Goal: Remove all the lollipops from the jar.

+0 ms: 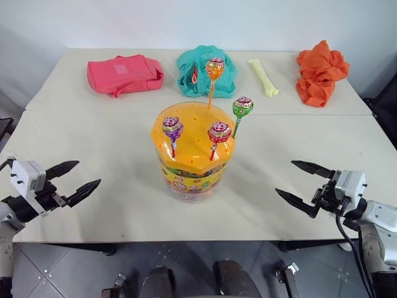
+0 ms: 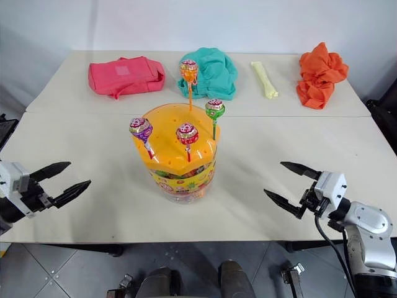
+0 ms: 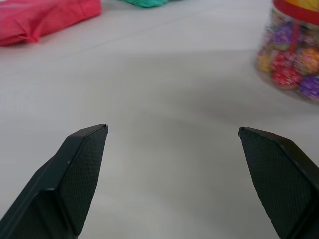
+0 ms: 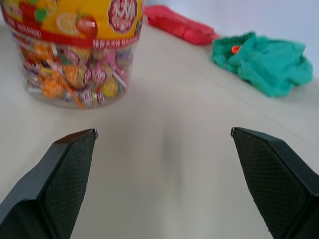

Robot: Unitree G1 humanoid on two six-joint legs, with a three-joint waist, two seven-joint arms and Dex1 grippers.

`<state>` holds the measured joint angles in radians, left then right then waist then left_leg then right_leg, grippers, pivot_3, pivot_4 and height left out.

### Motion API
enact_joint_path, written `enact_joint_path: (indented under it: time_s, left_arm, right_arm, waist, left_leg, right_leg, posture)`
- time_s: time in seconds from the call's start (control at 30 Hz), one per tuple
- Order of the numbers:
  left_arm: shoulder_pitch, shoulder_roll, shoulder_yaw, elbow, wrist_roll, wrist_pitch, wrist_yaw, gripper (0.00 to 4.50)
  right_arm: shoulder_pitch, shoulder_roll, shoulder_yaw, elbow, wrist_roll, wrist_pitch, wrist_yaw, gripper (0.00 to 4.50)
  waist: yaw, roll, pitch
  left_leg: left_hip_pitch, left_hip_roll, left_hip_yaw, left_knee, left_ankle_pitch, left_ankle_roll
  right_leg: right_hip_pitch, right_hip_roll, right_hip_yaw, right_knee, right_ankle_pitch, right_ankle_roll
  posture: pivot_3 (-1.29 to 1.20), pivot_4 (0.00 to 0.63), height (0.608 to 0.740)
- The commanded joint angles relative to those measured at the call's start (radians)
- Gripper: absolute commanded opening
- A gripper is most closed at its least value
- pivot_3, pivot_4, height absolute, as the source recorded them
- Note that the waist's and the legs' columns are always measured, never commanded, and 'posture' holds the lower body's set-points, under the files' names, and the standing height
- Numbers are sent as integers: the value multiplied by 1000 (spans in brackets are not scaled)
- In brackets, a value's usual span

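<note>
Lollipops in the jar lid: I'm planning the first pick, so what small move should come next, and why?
Probably bring the right gripper toward the green lollipop. All four lollipops are upright in the jar lid, both grippers are open and apart from it, and the green one stands nearest the right side.

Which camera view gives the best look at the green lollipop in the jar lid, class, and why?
The left eye view: the green lollipop stands clear of the jar against bare table. The right eye view shows it too, overlapping the orange lid's far edge. The wrist views catch just the jar's lower wall and label, not the lollipop.
</note>
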<state>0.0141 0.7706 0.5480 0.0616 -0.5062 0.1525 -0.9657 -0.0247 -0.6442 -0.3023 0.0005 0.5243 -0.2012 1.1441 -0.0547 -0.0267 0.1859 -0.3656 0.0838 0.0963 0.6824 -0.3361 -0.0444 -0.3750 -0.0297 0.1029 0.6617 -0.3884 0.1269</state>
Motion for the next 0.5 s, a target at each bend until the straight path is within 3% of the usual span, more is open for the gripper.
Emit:
enact_joint_path:
  time_s: [0.03, 0.17, 0.37, 0.5]
  left_arm:
    - [-27, 22, -10, 2, 1, -16, -15, 4467]
    - [-70, 16, -19, -4, -63, 69, -28, 4467]
    - [-209, 102, -16, 153, -178, 216, -198, 4467]
    - [-273, 193, -63, 27, -310, 402, -347, 4467]
  right_arm:
    - [10, -22, -61, -68, 68, 12, 5, 4500]
    - [27, -23, -104, -188, 169, 75, -19, 4500]
    - [101, -52, -193, -484, 409, 232, -78, 4500]
    - [120, -58, -187, -568, 439, 239, -30, 4500]
  waist:
    - [0, 0, 0]
    - [-1, 0, 0]
    - [-1, 0, 0]
    - [-1, -1, 0]
  left_leg:
    - [0, 0, 0, 0, 0, 0]
    - [0, 1, -1, 0, 0, 0]
    - [0, 1, -2, 0, 0, 0]
    - [-1, 0, -2, 0, 0, -1]
  right_leg:
    - [0, 0, 0, 0, 0, 0]
    - [0, 0, 0, 1, 0, 0]
    - [-1, 1, -1, 2, 0, 0]
    - [0, 1, -1, 1, 0, 0]
  posture:
    - [0, 150, 740]
    - [0, 150, 740]
    - [0, 150, 740]
    - [0, 150, 740]
